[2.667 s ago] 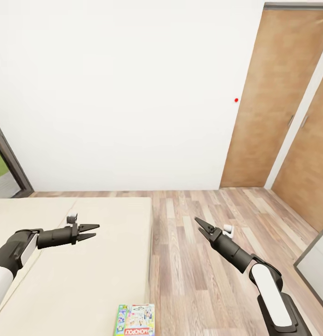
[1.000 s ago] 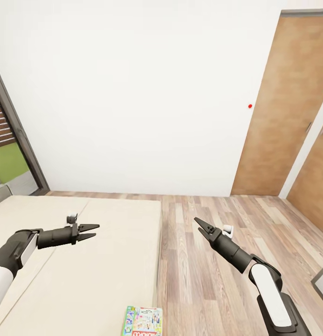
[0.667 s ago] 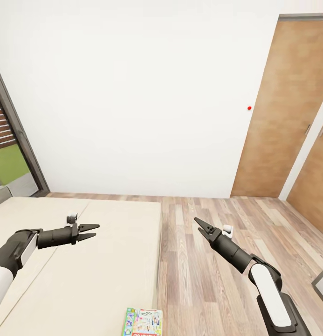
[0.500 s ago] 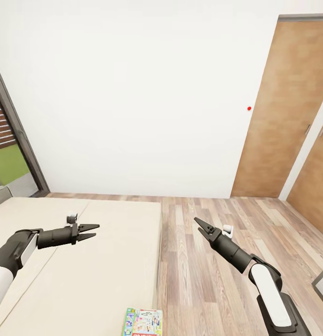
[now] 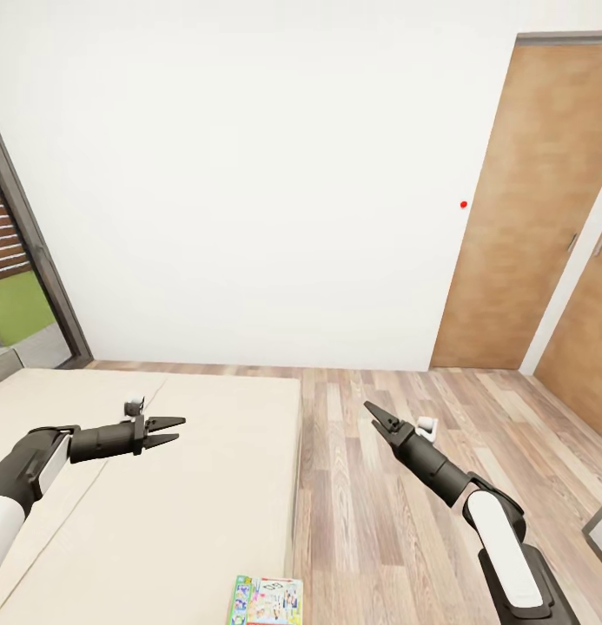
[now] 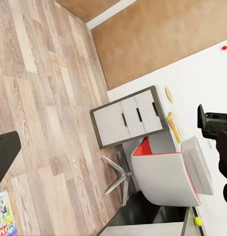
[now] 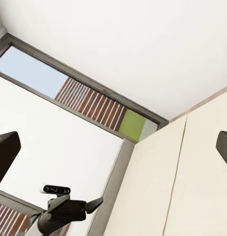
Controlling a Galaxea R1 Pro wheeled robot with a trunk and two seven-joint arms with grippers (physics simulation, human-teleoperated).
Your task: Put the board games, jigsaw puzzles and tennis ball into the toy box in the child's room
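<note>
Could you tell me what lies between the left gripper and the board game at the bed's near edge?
In the head view, bare beige sheet of the bed separates the left gripper from the board game.

Bed [image 5: 162, 521]: plain beige sheet, occupies the lower left of the head view; a colourful board game box [image 5: 267, 601] lies flat on it at the near edge, close to the side bordering the floor. Wood-plank floor [image 5: 405, 486] runs alongside the bed to the white wall and brown door. Left wrist view: a white-and-red swivel chair [image 6: 162, 172] and a grey drawer unit [image 6: 128, 118] stand on the planks.
</note>
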